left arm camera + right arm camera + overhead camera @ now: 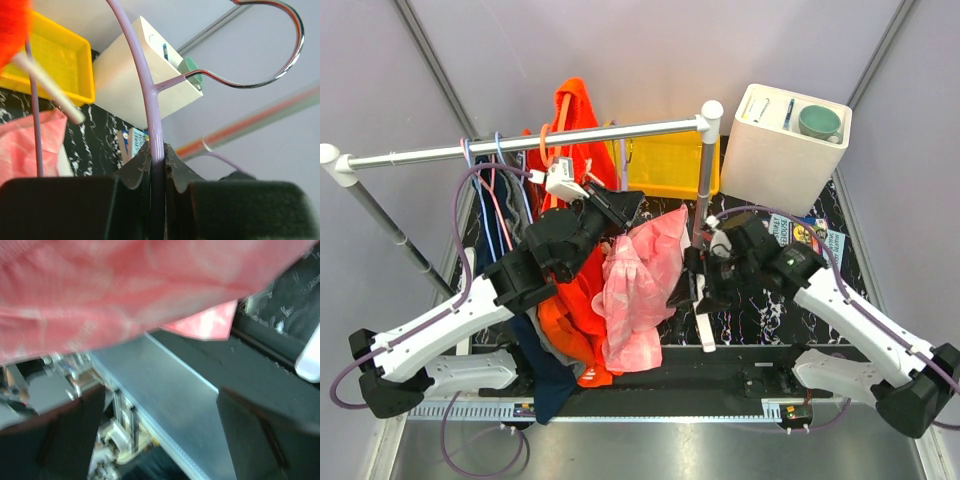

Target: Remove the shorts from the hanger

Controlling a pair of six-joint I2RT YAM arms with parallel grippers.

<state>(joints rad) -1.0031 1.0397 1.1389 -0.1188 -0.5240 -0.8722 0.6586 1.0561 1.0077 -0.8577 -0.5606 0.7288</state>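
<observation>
The light pink shorts (640, 290) hang in front of the rack, between my two arms. Bright orange cloth (568, 315) hangs just left of them, below my left arm. My left gripper (618, 207) is up near the rail (520, 146). In the left wrist view it (157, 152) is shut on the lilac rod of a hanger (150, 100) with a metal hook (280, 50). My right gripper (686, 286) is beside the right edge of the pink shorts. In the right wrist view it (165, 435) is open and empty, with the pink shorts (125, 285) just above it.
More orange clothing (575, 120) and several hangers with dark blue and grey clothes hang on the rail. A yellow bin (670, 165) and a white box (785, 150) holding a green cup (818, 122) stand behind the rack post (705, 165). A booklet (815, 238) lies on the black marbled table.
</observation>
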